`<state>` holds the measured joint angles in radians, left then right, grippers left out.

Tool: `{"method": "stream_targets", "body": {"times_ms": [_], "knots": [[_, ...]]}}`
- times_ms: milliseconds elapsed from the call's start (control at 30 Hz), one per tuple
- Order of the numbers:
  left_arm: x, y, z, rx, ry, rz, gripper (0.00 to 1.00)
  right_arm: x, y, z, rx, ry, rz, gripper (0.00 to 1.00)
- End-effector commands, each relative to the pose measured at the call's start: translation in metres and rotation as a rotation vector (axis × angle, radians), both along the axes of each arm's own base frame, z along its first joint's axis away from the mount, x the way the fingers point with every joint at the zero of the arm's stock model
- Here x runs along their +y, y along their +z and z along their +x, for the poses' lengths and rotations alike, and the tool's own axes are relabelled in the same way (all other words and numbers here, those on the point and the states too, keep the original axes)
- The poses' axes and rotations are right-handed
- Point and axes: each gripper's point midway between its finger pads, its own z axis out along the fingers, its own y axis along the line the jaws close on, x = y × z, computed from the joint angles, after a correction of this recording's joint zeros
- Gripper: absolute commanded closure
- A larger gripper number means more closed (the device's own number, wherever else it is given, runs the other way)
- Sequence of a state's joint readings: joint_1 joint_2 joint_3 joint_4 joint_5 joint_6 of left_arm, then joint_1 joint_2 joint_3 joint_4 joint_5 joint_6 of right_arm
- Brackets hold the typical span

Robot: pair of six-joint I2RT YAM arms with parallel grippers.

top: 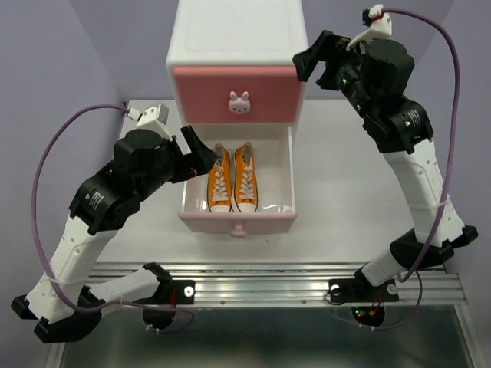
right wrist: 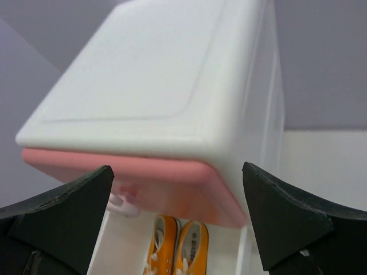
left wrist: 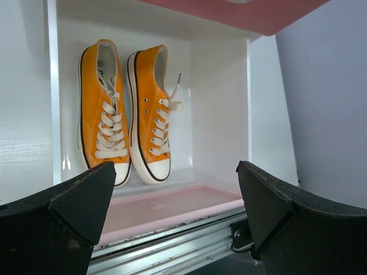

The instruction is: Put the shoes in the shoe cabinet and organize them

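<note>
Orange shoes (top: pixel 232 180) in drawer (top: pixel 268 218), room at right, left hand (top: pixel 198 152) wide, right hand (top: pixel 307 65) wide

The shoe cabinet (top: pixel 234 34) stands upright at 12 o'clock on the table: a white shell with its darker pink upper drawer (top: pixel 201 93) closed and a white bunny knob (top: pixel 239 103) at its centre. The paler pink lower drawer (top: pixel 288 172) is pulled out toward 6 o'clock. Inside it lie two orange sneakers (top: pixel 245 180) with white laces and soles. They sit side by side, soles down, toes at 6 o'clock and heels at 12, a little toward 9 o'clock of the drawer's middle.
</note>
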<state>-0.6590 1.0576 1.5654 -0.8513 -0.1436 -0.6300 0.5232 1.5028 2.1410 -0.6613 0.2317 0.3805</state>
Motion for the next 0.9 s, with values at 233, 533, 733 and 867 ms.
{"method": "stream_targets", "body": {"times_ms": [233,533,733,867], "knots": [[-0.006,-0.052,-0.038,0.162,-0.088,-0.039,0.01,0.078,0.083,0.05,-0.36,0.258,0.05,0.0],[-0.003,-0.035,-0.056,0.158,-0.151,-0.009,0.01,0.103,-0.03,0.091,-0.056,0.287,-0.085,0.0],[-0.042,-0.009,-0.044,0.1,-0.243,-0.028,0.01,0.097,-0.07,0.093,0.053,0.267,-0.161,0.0],[-0.1,0.009,-0.053,0.047,-0.34,-0.044,0.01,0.095,-0.082,0.095,0.08,0.257,-0.19,0.0]]}}
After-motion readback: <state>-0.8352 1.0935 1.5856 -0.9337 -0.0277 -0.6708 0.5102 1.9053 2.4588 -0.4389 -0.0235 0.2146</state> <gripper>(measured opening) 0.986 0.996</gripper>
